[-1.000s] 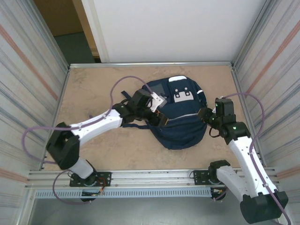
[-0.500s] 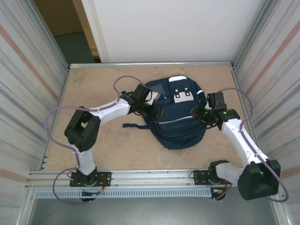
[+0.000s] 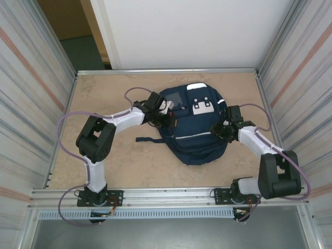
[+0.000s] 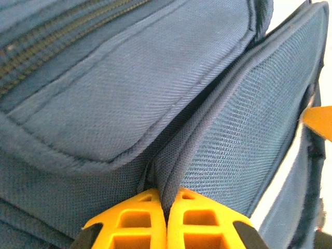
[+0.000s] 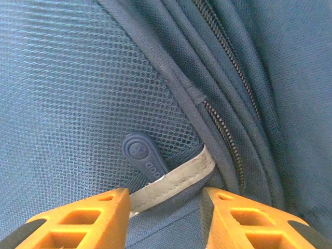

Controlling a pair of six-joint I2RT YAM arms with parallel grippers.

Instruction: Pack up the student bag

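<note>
The student bag (image 3: pixel 199 142) lies mid-table, soft and floppy, best gripped by its hems. My left gripper (image 4: pixel 167 202) pinches its nine-o'clock pocket edge; my right gripper (image 5: pixel 165 199), part-open at three o'clock, straddles a zipper pull (image 5: pixel 145 155).

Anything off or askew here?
Nothing spilled or damaged. The student bag lies flat on the table. One strap trails loose onto the table by the left arm. The left gripper pinches a pocket seam, and the right gripper is open over a zip pull.
</note>
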